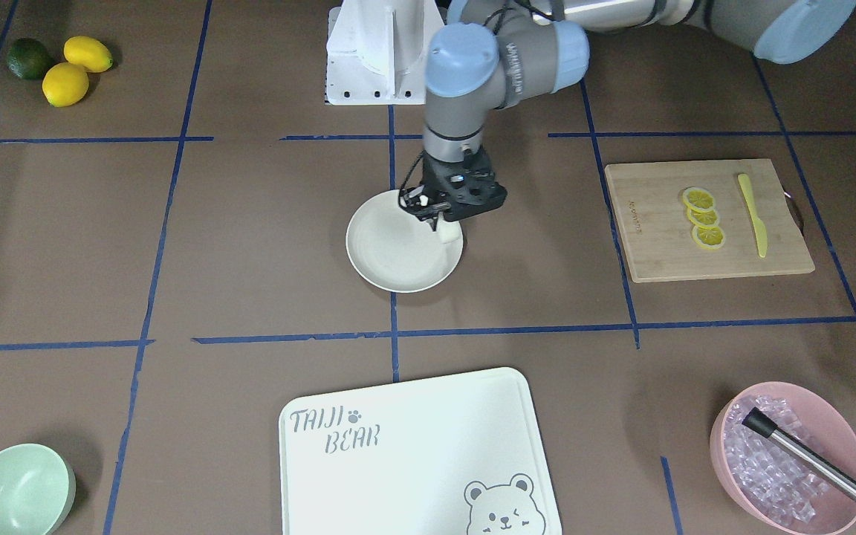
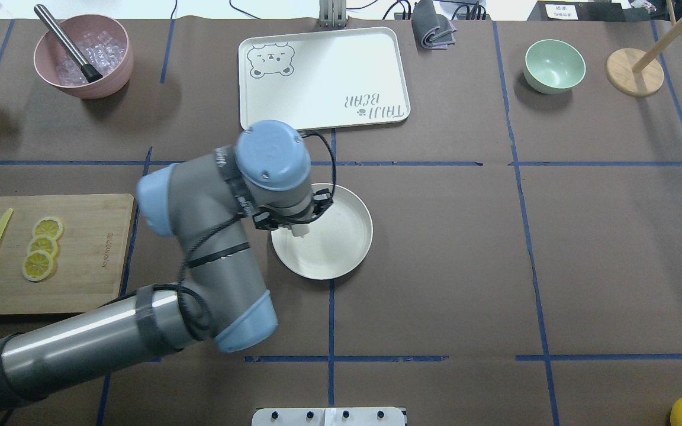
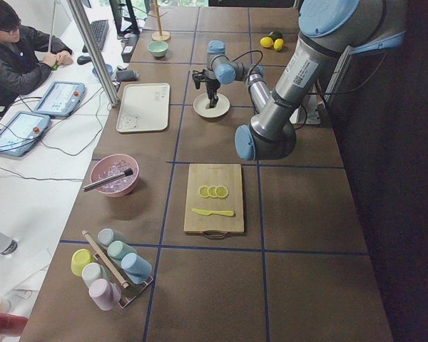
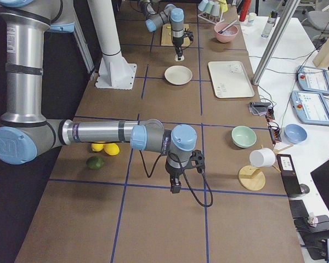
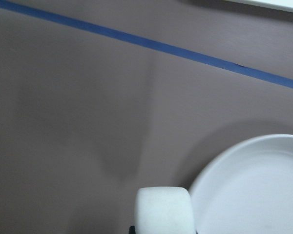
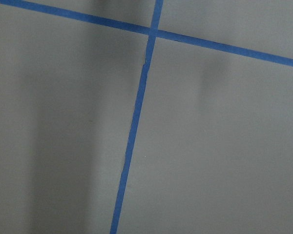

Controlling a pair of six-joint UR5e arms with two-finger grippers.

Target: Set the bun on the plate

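The bun (image 1: 449, 233) is a small white roll held in my left gripper (image 1: 443, 221), which is shut on it. It hangs just above the rim of the cream-white plate (image 1: 391, 253), on the side nearest the wooden board. From overhead the bun (image 2: 299, 231) peeks out under the wrist, over the plate (image 2: 335, 242). In the left wrist view the bun (image 5: 164, 210) sits at the bottom edge beside the plate (image 5: 254, 190). My right gripper (image 4: 175, 187) hangs over bare table far from the plate; I cannot tell whether it is open or shut.
A wooden board (image 1: 651, 245) carries lemon slices (image 1: 703, 218) and a yellow knife (image 1: 753, 215). A white bear-printed board (image 1: 398, 461), a pink bowl of ice (image 1: 788, 453), a mint-green bowl (image 1: 12, 490) and whole lemons (image 1: 75, 67) lie around the plate.
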